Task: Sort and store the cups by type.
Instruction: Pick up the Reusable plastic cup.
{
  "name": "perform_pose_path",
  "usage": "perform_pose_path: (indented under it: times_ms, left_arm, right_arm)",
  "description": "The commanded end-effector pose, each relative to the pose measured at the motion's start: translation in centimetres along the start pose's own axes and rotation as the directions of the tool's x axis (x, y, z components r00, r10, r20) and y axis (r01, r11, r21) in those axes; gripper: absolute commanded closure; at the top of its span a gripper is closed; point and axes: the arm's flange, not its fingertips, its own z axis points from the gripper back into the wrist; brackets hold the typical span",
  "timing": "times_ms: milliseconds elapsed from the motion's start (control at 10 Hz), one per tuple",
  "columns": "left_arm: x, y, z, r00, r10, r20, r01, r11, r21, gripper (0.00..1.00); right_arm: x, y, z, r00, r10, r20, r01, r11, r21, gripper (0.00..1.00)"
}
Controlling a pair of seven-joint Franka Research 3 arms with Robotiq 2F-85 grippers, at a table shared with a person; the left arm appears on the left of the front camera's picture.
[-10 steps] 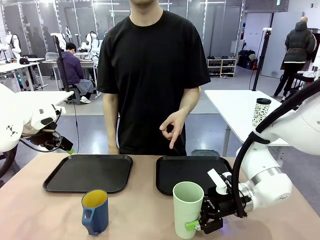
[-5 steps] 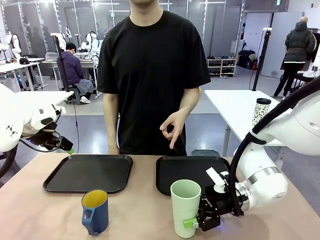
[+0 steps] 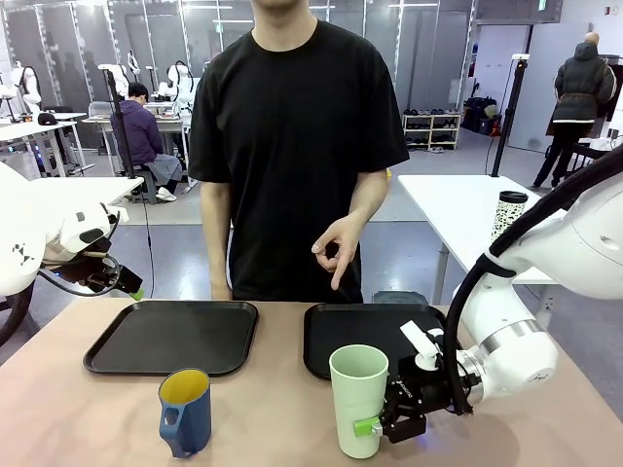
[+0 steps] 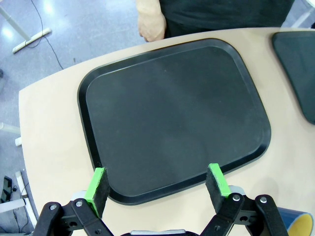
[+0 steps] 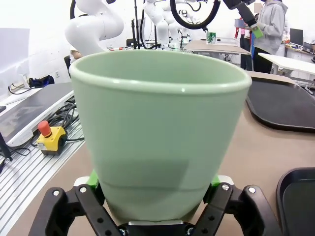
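While the right gripper point(image 3: 366, 427) is clamping the tall mint-green plastic tumbler point(image 3: 358, 389) low down, just before a black rectangular tray point(image 3: 365, 329), a slow upright lift is looking safest.

White left arm point(image 3: 24, 238), black cable point(image 3: 60, 285) perhaps, green-padded pincer point(image 4: 157, 183).

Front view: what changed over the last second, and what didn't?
The right gripper, closed on the mint-green tumbler, has carried it a little toward the robot's left and slightly up in the picture. The blue mug, the right tray, the person's hand and the open left gripper over the left tray stayed put.
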Motion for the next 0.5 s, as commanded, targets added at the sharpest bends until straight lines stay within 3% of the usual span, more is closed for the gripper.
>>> perform_pose_path:
  times_ms: [0, 400]
  left_arm:
    - [0.1, 0.0, 0.1, 1.0, -0.002, 0.005, 0.002, 1.0, 0.003, 0.0]
    - [0.1, 0.0, 0.1, 1.0, -0.002, 0.005, 0.002, 1.0, 0.003, 0.0]
  right_arm:
    - [-2.3, 1.4, -0.1, 0.999, 0.045, -0.004, -0.045, 0.999, 0.014, 0.34]
    - [3.1, 1.7, 0.9, 0.996, 0.088, -0.026, -0.089, 0.995, -0.039, 0.34]
